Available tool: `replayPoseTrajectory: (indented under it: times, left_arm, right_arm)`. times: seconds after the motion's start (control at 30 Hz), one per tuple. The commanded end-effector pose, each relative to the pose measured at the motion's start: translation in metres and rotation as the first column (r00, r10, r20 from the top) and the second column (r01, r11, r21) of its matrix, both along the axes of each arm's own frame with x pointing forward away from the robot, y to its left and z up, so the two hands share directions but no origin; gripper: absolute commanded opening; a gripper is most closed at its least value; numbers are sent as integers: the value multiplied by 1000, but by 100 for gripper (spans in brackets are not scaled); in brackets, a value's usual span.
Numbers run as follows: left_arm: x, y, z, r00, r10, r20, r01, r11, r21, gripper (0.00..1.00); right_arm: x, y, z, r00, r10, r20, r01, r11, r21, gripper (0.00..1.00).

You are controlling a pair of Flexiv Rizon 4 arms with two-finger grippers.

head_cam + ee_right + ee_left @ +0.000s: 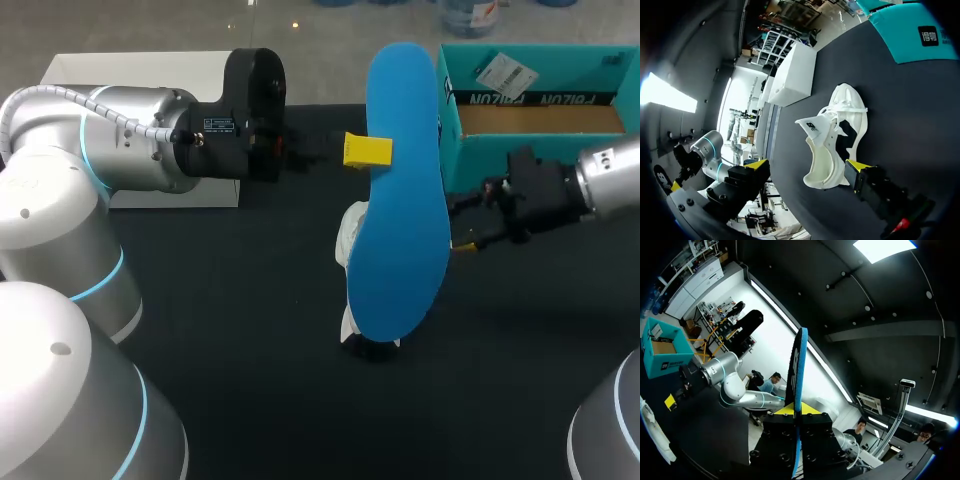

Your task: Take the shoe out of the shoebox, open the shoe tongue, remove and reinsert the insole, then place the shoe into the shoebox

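A long blue insole [400, 190] is held high over the table, upright, with my left gripper [372, 150] shut on its edge. In the left wrist view the insole [800, 370] runs edge-on between the yellow tips of that gripper [798, 410]. The white shoe [350, 240] rests on the black table, mostly hidden behind the insole. In the right wrist view the shoe [832, 145] shows its opening and raised tongue. My right gripper [808, 166] is wide open above and to the right of the shoe, clear of it. My right gripper [462, 230] comes in from the right.
The teal shoebox [540, 150] stands open at the back right, just behind my right arm; it also shows as the shoebox [920, 35] and the shoebox [662, 347]. A white box [100, 68] sits at the back left behind my left arm.
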State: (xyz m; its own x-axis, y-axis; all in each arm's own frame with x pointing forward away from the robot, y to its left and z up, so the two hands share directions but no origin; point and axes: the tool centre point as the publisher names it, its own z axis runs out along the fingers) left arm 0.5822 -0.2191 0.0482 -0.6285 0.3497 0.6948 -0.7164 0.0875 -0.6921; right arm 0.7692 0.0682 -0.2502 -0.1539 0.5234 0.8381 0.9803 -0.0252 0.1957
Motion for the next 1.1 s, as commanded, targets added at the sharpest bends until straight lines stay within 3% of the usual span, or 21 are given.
replayPoseTrajectory:
  times: [0.03,0.27,0.43,0.83,0.9,1.0,1.1]
  left_arm:
    - [0,-1,-1,1000,0,0,0,1000,-2,0]
    - [0,-1,-1,1000,0,0,0,1000,-2,0]
    - [0,-1,-1,1000,0,0,0,1000,-2,0]
    - [0,-1,-1,1000,0,0,0,1000,-2,0]
    - [0,-1,-1,1000,0,0,0,1000,-2,0]
    - [0,-1,-1,1000,0,0,0,1000,-2,0]
    - [0,-1,-1,1000,0,0,0,1000,-2,0]
  right_arm:
    - [-12,-15,22,999,-33,19,32,998,60,100]
    - [-10,-14,53,994,-67,90,49,979,196,100]
    - [-6,-10,72,993,-64,101,40,974,224,100]
    - [-6,-10,72,993,-64,101,40,974,224,100]
    - [1,-3,66,997,-66,49,44,934,353,100]
    - [13,-2,72,999,-26,-30,36,923,384,100]
    - [23,-5,86,1000,-5,-24,15,899,438,100]
